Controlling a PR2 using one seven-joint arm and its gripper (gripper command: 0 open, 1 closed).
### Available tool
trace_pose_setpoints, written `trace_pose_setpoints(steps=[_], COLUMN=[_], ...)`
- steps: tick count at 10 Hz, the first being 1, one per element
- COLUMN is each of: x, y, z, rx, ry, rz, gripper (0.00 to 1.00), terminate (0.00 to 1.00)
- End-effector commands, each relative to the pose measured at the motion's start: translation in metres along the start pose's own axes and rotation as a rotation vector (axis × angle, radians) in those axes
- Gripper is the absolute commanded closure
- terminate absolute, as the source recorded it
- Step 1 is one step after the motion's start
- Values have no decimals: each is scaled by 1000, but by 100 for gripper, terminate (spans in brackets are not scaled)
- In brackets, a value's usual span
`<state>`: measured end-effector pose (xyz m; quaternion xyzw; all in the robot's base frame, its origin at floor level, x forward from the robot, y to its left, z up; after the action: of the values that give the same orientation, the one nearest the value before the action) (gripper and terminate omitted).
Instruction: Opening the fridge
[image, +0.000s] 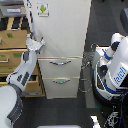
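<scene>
Fingers (39, 43) of gripper (37, 44) press at fridge door's left edge, mid-left of frame; opening width cannot be told, grasp unclear | fridge (62, 30) fills upper centre, door looks shut, immediately right of fingertips | why: arm (25, 65) reaches up from lower left, probably to catch the edge and pull | drawer cabinet (12, 47) left.

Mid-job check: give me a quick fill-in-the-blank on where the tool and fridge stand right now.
1. The tool sits at the upper door's ____ edge in the exterior view.
2. The fridge has ____ lower drawers with silver handles.
3. The small sticker near the door's top is ____ and white.
4. The wooden cabinet stands to the fridge's ____ in the exterior view.

Missing words: left; two; green; left
</scene>
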<state>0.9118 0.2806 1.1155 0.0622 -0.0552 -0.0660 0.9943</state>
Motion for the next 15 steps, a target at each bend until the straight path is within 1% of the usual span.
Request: trace_pose_setpoints(steps=[1,2,3,4,13,14,15], x=[7,5,4,3,0,0,0], y=[-35,-33,-31,-30,-29,-30,-31], z=[-58,-62,-61,-64,-76,-77,-80], rx=[-372,-400,-435,-411,-396,-392,-370], ry=[129,141,139,140,138,139,135], rz=[-100,-101,-103,-104,-112,-114,-121], gripper=[0,0,100,100,100,100,100], terminate=[0,0,0,0,0,0,0])
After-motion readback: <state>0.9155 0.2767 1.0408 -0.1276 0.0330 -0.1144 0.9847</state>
